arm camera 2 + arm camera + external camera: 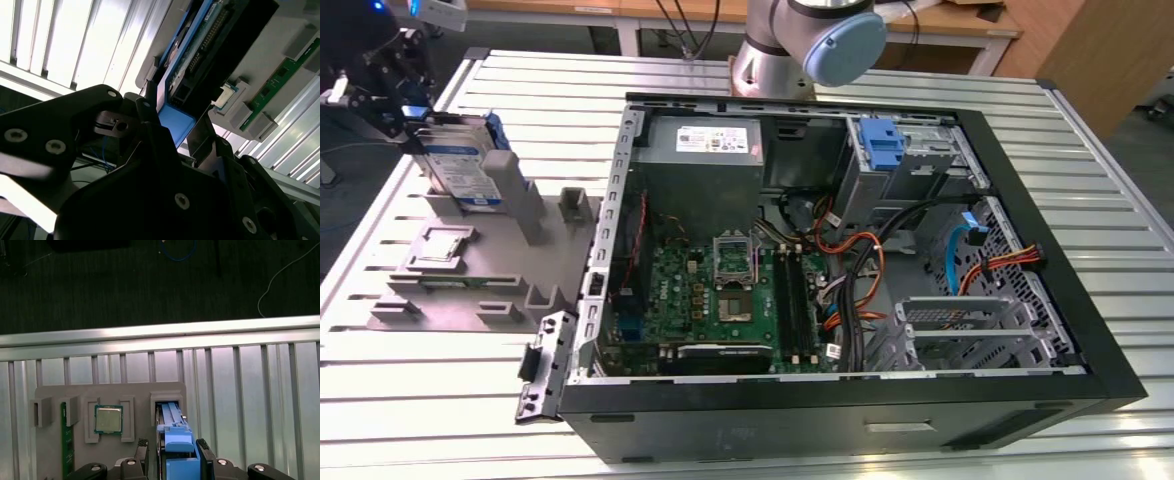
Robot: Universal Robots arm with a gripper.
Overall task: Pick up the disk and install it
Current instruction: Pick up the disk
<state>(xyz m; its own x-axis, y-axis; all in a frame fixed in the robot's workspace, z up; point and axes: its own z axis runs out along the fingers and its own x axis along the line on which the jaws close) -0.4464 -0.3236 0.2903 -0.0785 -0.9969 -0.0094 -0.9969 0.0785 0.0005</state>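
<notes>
The disk (460,165) stands on edge in a slot of the grey holder fixture (454,270) at the exterior view's left, its blue-and-white label facing out. My gripper (411,112) sits over the disk's top end. In the first wrist view the disk's blue carrier frame (176,440) lies between my two black fingers (142,446), with a gap left at one side; my gripper (172,446) is only part shut, not yet gripping it. The second wrist view shows the same fingers (175,122) around the blue end of the disk (192,55), with its circuit-board side in view.
The open computer case (1107,380) lies to the exterior view's right, with a grey power-supply box (707,140), a blue latch (883,145) and a metal drive cage (974,330). The fixture also holds a processor (108,419) and a memory stick (64,440). The table edge (160,332) and dark floor are close by.
</notes>
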